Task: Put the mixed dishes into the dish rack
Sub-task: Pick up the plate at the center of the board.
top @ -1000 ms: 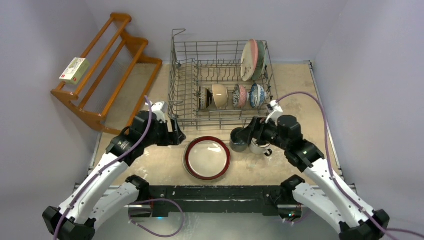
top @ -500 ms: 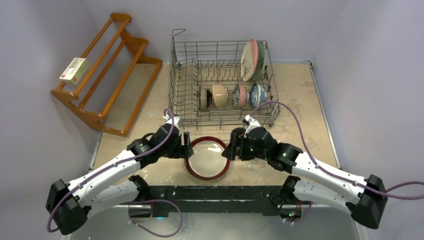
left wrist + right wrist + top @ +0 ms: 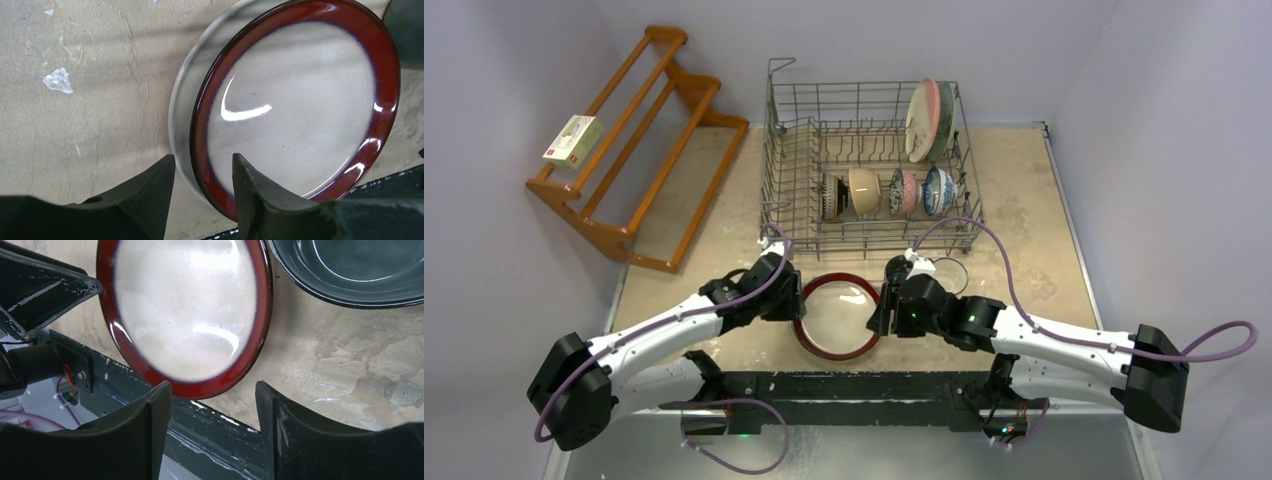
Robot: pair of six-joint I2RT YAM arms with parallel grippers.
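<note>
A: Now, red-rimmed plate position?
B: On table, dish rack just behind it
A: Left gripper?
B: At plate's left rim, fingers astride the rim; pinching or not, cannot tell
A: Right gripper?
B: At plate's right rim, fingers spread, rim just off their tips

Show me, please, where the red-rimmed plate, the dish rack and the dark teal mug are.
red-rimmed plate [image 3: 839, 318]: top view, pale centre.
dish rack [image 3: 771, 160]: top view, left wall.
dark teal mug [image 3: 350, 267]: right wrist view, inside.
</note>
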